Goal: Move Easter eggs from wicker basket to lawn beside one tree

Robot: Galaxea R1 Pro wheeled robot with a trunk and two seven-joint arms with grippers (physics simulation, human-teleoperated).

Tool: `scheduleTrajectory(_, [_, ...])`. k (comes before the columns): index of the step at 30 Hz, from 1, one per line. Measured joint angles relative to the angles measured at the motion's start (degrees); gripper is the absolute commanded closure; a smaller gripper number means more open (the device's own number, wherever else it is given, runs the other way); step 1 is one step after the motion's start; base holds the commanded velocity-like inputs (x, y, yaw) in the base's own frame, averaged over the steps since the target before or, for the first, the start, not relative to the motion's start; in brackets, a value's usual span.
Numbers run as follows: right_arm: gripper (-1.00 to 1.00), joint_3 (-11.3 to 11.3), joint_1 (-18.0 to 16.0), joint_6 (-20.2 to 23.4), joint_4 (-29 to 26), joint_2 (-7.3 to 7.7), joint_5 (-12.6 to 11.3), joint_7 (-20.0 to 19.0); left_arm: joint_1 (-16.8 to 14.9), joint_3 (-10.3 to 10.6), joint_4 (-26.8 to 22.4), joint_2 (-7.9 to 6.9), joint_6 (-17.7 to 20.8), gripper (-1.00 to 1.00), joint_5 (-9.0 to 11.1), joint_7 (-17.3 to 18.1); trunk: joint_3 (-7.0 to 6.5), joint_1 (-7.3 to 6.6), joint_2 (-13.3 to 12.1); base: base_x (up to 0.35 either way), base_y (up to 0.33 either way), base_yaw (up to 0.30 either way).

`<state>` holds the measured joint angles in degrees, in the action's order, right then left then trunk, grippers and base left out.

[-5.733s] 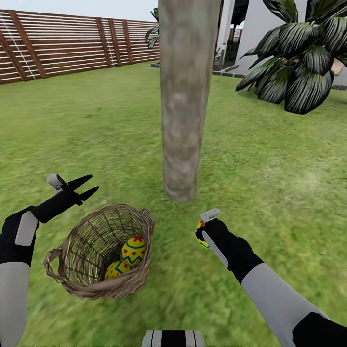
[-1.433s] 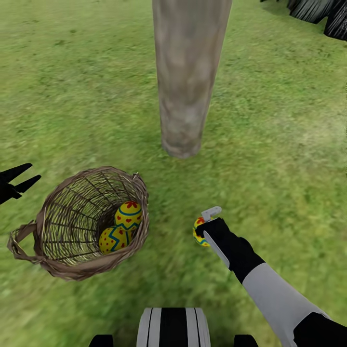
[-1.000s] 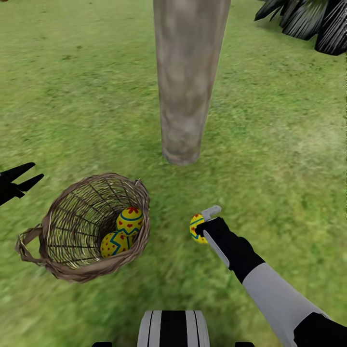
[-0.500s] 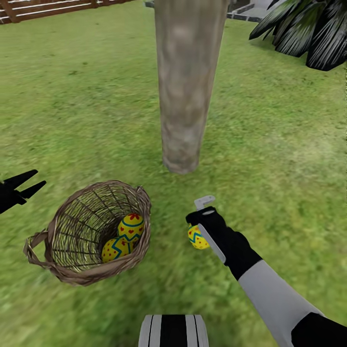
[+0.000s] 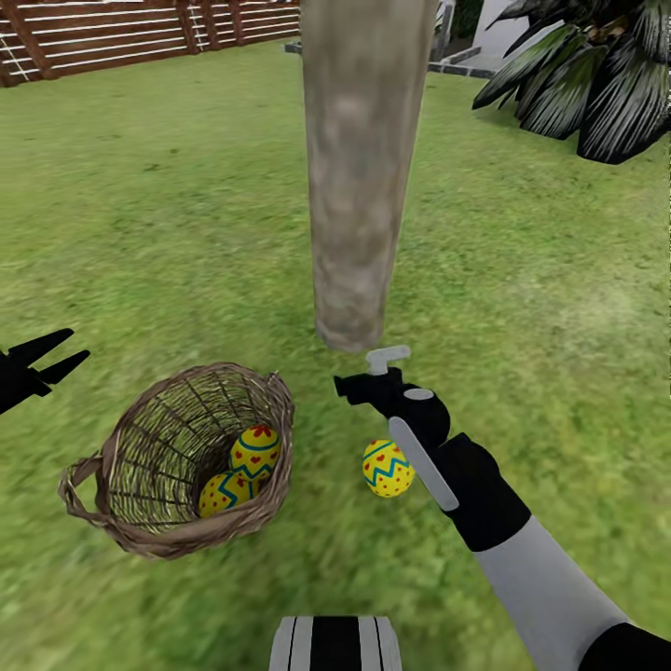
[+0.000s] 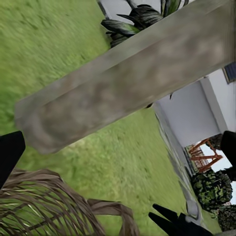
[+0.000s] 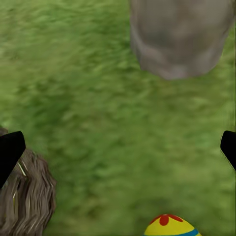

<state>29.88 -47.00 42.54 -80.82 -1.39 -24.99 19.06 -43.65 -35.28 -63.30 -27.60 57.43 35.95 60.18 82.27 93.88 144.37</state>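
One yellow Easter egg [image 5: 387, 468] with red hearts and a blue zigzag lies on the lawn [image 5: 559, 308], free of any grip, a short way in front of the tree's pale trunk [image 5: 359, 186]. My right gripper [image 5: 365, 373] hovers open just beyond that egg, toward the trunk base; the right wrist view has the egg's top [image 7: 169, 225] below the spread fingers [image 7: 10, 152]. The wicker basket [image 5: 112, 466] sits left of the egg, tilted, with two more eggs [image 5: 255, 451] [image 5: 222, 492] inside. My left gripper [image 5: 51, 359] hangs open to the left of the basket.
A dark striped palm-like plant [image 5: 578, 84] stands at the back right. A brown slat fence [image 5: 121, 33] runs along the back left. In the left wrist view the trunk [image 6: 128, 83] crosses above the basket rim [image 6: 49, 206], with a white house wall [image 6: 189, 113] behind.
My right gripper has opened and let go of the egg, which now rests on the grass; the gripper moved toward the trunk. The head camera tilted up, so more of the fence came into view.
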Motion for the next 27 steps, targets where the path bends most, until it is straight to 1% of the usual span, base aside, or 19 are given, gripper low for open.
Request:
scheduleTrajectory(1, [-1.00,-0.39,0.01,-0.01,-0.03,0.02,-0.07,-0.02,0.00,0.00,0.00,0.00,0.00,-1.00,0.00,-0.01,-0.22,-0.03,-0.01,0.000,0.000,0.000])
scheduleTrajectory(4, [-1.00,-4.16,0.01,0.02,-0.20,0.06,-0.22,-0.19,-0.01,-0.01,0.00,0.00,0.00,-1.00,0.00,-0.02,-0.89,-0.10,-0.05,0.000,0.000,0.000])
scheduleTrajectory(5, [-1.00,-4.86,0.02,0.03,-0.22,0.06,-0.27,-0.54,-0.01,-0.01,0.00,0.00,0.00,-1.00,0.00,-0.02,-1.11,-0.13,-0.07,0.000,0.000,0.000])
scheduleTrajectory(7, [-1.00,-6.05,0.02,0.24,-0.21,0.12,-0.32,-2.60,0.00,-0.01,0.00,0.00,0.00,-1.00,0.00,-0.02,-1.55,-0.18,-0.09,0.000,0.000,0.000])
scheduleTrajectory(10, [-1.00,-8.26,0.01,2.25,-0.17,0.36,-0.32,-7.27,0.00,-0.01,0.00,0.00,0.00,-1.00,0.00,-0.01,-2.22,-0.26,-0.13,0.000,0.000,0.000])
scheduleTrajectory(11, [-1.00,-10.30,0.01,3.10,-0.17,0.43,-0.28,-9.99,0.01,-0.01,0.00,0.00,0.00,-1.00,0.00,0.00,-2.44,-0.28,-0.15,0.000,0.000,0.000])
scheduleTrajectory(13, [-1.00,-13.63,0.10,3.76,-0.12,0.48,-0.38,-14.66,0.01,-0.01,0.00,0.00,0.00,-1.00,0.00,-0.01,-2.88,-0.34,-0.17,0.000,0.000,0.000])
scheduleTrajectory(15, [-1.00,-16.54,0.51,4.86,-0.06,0.51,-0.96,-19.76,0.01,-0.01,0.00,0.00,0.00,-1.00,0.00,-0.02,-3.32,-0.39,-0.20,0.000,0.000,0.000])
scheduleTrajectory(16, [-1.00,-17.83,0.87,6.07,-0.04,0.53,-1.36,-23.65,0.01,-0.01,0.00,0.00,0.00,-1.00,-0.01,-0.05,-3.54,-0.41,-0.21,0.000,0.000,0.000])
scheduleTrajectory(19, [-1.00,-19.03,1.23,8.01,-0.02,0.53,-1.28,-31.99,0.00,0.00,0.05,0.00,0.00,-1.00,0.00,-0.07,-4.21,-0.49,-0.25,0.000,0.000,0.000])
scheduleTrajectory(20, [-1.00,-19.15,1.26,8.21,-0.02,0.53,-1.24,-33.61,0.00,0.00,0.05,0.00,0.00,-1.00,0.00,-0.07,-4.43,-0.52,-0.27,0.000,0.000,0.000])
scheduleTrajectory(23, [-1.00,-19.33,1.31,8.51,-0.02,0.55,-1.22,-36.47,0.00,0.01,0.08,0.00,0.00,-1.00,-0.03,-0.07,-5.10,-0.59,-0.31,0.000,0.000,0.000])
scheduleTrajectory(27, [-1.00,-19.36,1.32,8.58,-0.07,0.52,-1.21,-37.04,0.01,0.00,0.08,0.00,0.00,-1.00,-0.01,-0.07,-5.98,-0.69,-0.36,0.000,0.000,0.039])
